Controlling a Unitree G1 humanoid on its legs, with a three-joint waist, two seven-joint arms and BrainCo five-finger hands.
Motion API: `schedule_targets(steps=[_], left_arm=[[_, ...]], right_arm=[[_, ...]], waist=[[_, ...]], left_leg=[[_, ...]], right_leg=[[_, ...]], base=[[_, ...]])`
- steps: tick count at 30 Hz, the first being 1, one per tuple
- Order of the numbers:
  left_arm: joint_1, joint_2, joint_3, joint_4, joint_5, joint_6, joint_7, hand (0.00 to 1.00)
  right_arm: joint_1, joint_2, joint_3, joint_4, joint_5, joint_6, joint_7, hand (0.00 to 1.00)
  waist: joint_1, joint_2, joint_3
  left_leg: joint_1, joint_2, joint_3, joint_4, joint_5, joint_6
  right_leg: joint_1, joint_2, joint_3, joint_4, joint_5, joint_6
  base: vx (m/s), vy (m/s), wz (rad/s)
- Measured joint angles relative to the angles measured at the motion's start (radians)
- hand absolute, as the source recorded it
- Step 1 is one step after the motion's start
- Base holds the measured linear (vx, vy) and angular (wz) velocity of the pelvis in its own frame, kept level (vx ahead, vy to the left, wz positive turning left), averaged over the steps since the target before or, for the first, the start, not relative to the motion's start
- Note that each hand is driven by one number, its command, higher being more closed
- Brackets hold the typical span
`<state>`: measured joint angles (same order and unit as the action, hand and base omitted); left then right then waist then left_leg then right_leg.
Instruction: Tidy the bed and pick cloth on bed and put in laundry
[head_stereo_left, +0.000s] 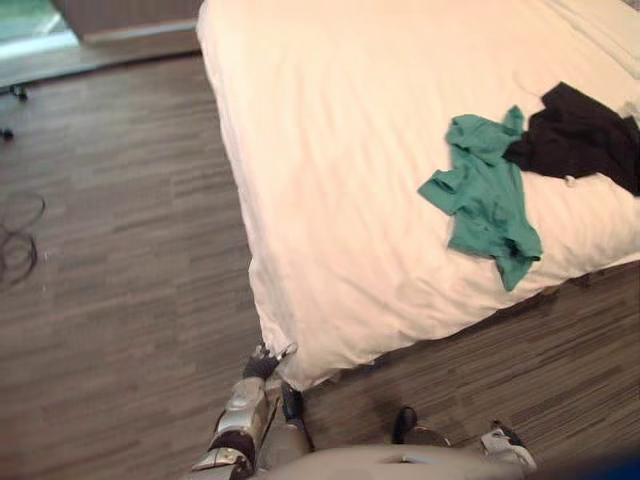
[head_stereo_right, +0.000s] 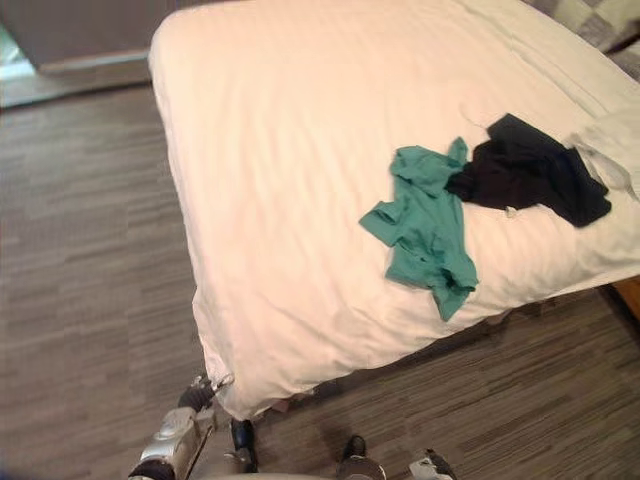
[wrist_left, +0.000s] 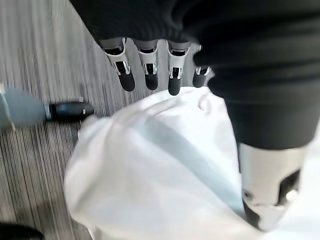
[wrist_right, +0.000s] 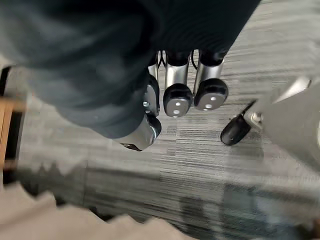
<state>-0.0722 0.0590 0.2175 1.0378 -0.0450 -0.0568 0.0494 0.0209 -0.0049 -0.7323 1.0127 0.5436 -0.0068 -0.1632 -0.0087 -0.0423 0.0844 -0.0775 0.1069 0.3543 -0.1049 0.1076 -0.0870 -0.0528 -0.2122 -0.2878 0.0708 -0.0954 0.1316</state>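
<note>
your left hand (head_stereo_left: 262, 365) is low at the near corner of the bed (head_stereo_left: 330, 150), about 7 o'clock in the head view. its fingers (wrist_left: 150, 75) are straight and side by side, the dark tips at the edge of the white cover (wrist_left: 150, 170). the thumb stands apart on the other side of the fold, so the cover corner lies between them and is not pinched. your right hand (wrist_right: 176, 100) hangs over the floor (head_stereo_left: 120, 250) with its fingers curled in, holding nothing.

the clothes to collect are on the bed, well apart from both hands. the green shirt (head_stereo_left: 485, 195) is at about 2 o'clock from the left hand, one end near the bed edge. the black garment (head_stereo_left: 580, 135) is beyond it at about 2 o'clock and touches the shirt.

i judge the step in hand is the tidying of this corner. to do it well:
- close thumb and fingers on the thick fold, not on the thin edge, so it does not slip
- pull toward 7 o'clock, low and slow, until the cover lies flat
- watch the shirt, because a hard pull may drag it off the bed edge
- let go before you step round toward 3 o'clock for the clothes
</note>
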Motion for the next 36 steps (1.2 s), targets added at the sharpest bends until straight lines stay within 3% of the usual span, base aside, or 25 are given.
schedule_targets(steps=[4,6,9,11,13,18,19,21,24,30,34,36], left_arm=[[0.030,0.009,-0.007,0.008,0.040,0.004,-0.003,0.00],[0.053,0.019,-0.021,0.008,0.059,0.004,-0.002,0.00],[0.070,0.048,-0.068,0.008,0.065,0.004,0.001,0.00],[0.075,0.056,-0.106,0.008,0.065,0.004,0.002,0.00],[0.085,0.058,-0.149,0.008,0.067,0.003,0.002,0.00],[0.094,0.050,-0.214,0.009,0.078,0.004,0.002,0.00],[0.095,0.042,-0.221,0.010,0.078,0.003,0.003,0.00],[0.092,0.038,-0.242,0.010,0.078,0.003,0.004,0.00],[0.041,0.022,-0.277,0.005,0.077,-0.006,0.025,0.00],[-0.003,0.025,-0.286,0.000,0.065,-0.023,0.044,0.00],[-0.018,0.025,-0.248,-0.004,0.054,-0.041,0.044,0.00],[-0.020,0.033,-0.216,-0.038,-0.002,-0.047,0.043,0.00]], right_arm=[[-0.071,-0.092,0.027,-0.157,-0.045,-0.002,-0.051,1.00],[-0.104,-0.109,0.094,-0.384,-0.109,-0.014,-0.103,1.00],[-0.145,-0.118,0.223,-0.611,-0.214,-0.071,-0.158,1.00],[-0.175,-0.110,0.353,-0.686,-0.240,-0.100,-0.155,1.00],[-0.201,-0.105,0.494,-0.711,-0.244,-0.108,-0.128,1.00],[-0.312,-0.062,0.881,-0.711,-0.197,-0.124,0.034,1.00],[-0.379,-0.031,0.997,-0.669,-0.144,-0.126,0.101,1.00],[-0.430,-0.004,1.065,-0.627,-0.105,-0.128,0.135,1.00],[-0.580,0.031,1.204,-0.494,-0.038,-0.124,0.205,1.00],[-0.628,0.031,1.206,-0.335,-0.037,-0.118,0.237,1.00],[-0.646,0.036,1.124,-0.327,-0.044,-0.157,0.249,1.00],[-0.657,0.037,1.053,-0.341,-0.059,-0.176,0.252,1.00]], waist=[[-0.020,0.015,-0.009],[-0.038,0.022,-0.013],[-0.041,0.020,-0.014],[-0.040,0.020,-0.014],[-0.035,0.021,-0.014],[-0.025,0.028,-0.010],[-0.021,0.036,-0.003],[-0.009,0.046,0.009],[0.018,0.083,0.078],[0.025,0.105,0.200],[0.016,0.125,0.255],[0.014,0.147,0.278]], left_leg=[[0.047,0.005,0.018,-0.001,-0.020,-0.008],[0.052,0.001,0.017,-0.001,-0.028,-0.009],[0.062,-0.003,0.015,0.002,-0.035,-0.005],[0.064,-0.006,0.012,0.004,-0.034,-0.004],[0.069,-0.007,0.008,0.004,-0.034,-0.004],[0.066,-0.006,-0.012,-0.001,-0.034,-0.004],[0.064,-0.006,-0.020,-0.001,-0.034,-0.004],[0.059,-0.006,-0.028,-0.001,-0.033,-0.003],[0.014,-0.002,-0.041,0.000,-0.012,0.004],[-0.097,0.004,-0.050,0.005,0.036,0.014],[-0.162,0.006,-0.036,0.005,0.049,0.020],[-0.194,0.006,-0.037,0.005,0.054,0.025]], right_leg=[[0.028,0.007,0.030,-0.026,0.007,-0.001],[0.029,0.006,0.044,-0.038,0.017,0.002],[0.044,0.006,0.055,-0.062,0.032,0.004],[0.055,0.006,0.053,-0.081,0.043,0.006],[0.066,0.007,0.052,-0.093,0.048,0.006],[0.073,0.011,0.045,-0.106,0.052,0.004],[0.077,0.011,0.037,-0.106,0.052,0.004],[0.077,0.012,0.029,-0.106,0.052,0.004],[0.038,0.015,0.025,-0.101,0.064,-0.004],[-0.069,0.020,0.030,-0.085,0.095,-0.015],[-0.158,0.020,0.062,-0.068,0.116,-0.016],[-0.192,0.020,0.069,-0.068,0.128,-0.011]], base=[[0.01,-0.020,-0.27],[0.00,0.024,-0.22],[0.00,0.014,-0.09],[0.00,0.009,0.02],[0.00,0.000,0.00],[0.00,-0.002,0.03],[0.00,-0.002,0.13],[-0.02,0.000,0.13],[-0.08,0.005,0.11],[-0.08,0.012,0.06],[-0.09,0.026,-0.15],[-0.12,0.022,-0.07]])
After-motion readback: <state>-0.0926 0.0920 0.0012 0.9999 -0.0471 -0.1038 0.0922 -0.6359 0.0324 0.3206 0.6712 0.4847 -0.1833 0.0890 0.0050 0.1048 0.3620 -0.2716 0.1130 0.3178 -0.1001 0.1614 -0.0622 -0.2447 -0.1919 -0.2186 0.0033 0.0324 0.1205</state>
